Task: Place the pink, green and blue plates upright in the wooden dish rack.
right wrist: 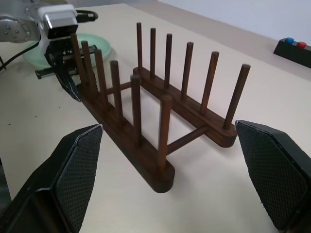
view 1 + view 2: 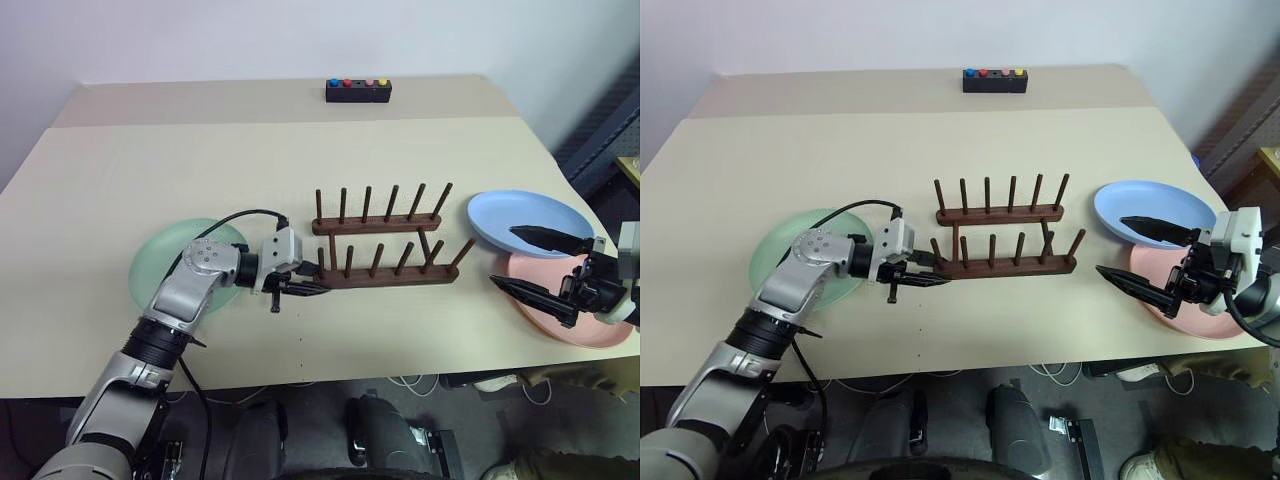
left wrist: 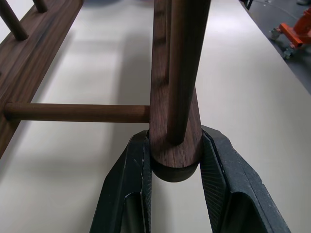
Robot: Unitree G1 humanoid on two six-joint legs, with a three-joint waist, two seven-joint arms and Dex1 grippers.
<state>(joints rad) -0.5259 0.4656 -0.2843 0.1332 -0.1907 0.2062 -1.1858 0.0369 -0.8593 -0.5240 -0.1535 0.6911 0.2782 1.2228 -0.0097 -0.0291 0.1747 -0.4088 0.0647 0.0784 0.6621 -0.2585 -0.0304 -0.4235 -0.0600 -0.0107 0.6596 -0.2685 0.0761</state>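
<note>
Left gripper (image 2: 300, 289) jaws clamp the wooden dish rack (image 2: 385, 245) rail end; right gripper (image 2: 535, 263) jaws apart, seemingly empty.

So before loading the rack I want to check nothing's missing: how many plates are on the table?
3. The green plate lies flat on the robot's left, partly behind the left arm. The blue plate and pink plate lie on the right, blue overlapping pink. None stands in the wooden dish rack.
</note>
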